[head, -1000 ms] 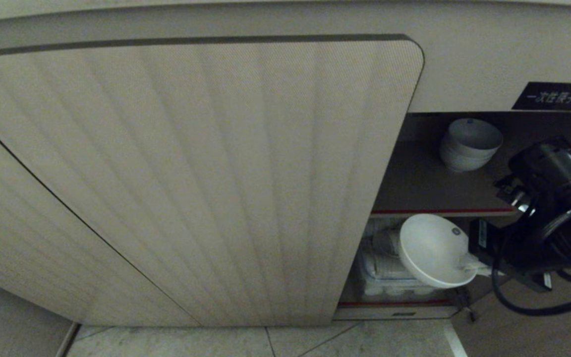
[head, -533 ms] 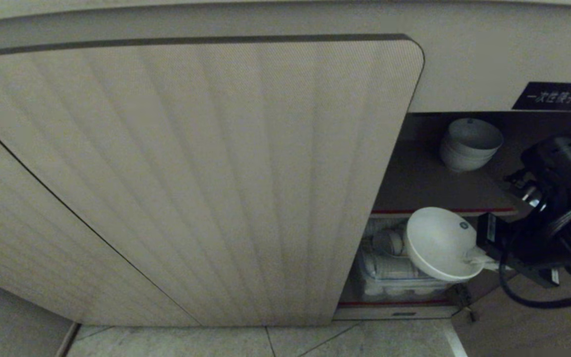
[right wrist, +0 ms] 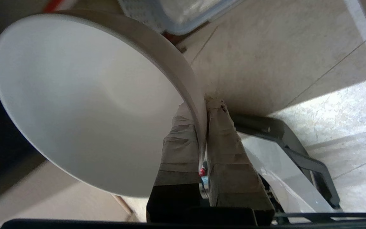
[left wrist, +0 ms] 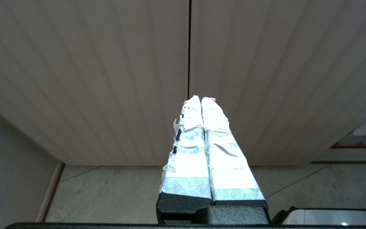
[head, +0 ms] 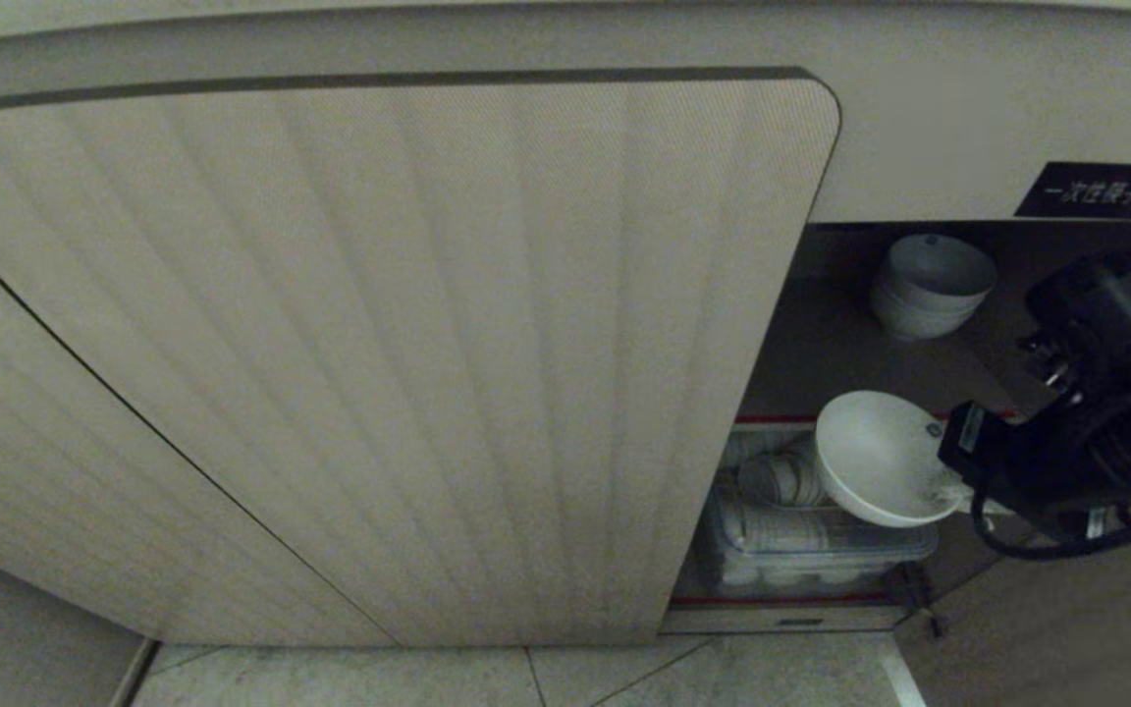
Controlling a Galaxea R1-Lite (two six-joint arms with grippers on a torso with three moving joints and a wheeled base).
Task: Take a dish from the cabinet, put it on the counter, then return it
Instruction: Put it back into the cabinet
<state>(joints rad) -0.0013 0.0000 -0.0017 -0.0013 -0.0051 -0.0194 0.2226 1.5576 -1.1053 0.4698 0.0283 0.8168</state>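
My right gripper's [right wrist: 202,109] taped fingers [right wrist: 222,140] are clamped tight on the rim of the white bowl [head: 878,457], holding it tilted at the right of the head view, in front of the red-edged shelf [head: 850,373] of the open cabinet [head: 379,324]. A stack of bowls [head: 929,285] sits on that shelf, upper right. My left gripper [left wrist: 201,101] rests pressed closed and empty before the ribbed doors.

dish [head: 875,457]: plain white | cabinet [head: 379,344]: beige, vertical ribs | shelf [head: 840,368]: brown, red edge | label [head: 1093,190]: black, white characters
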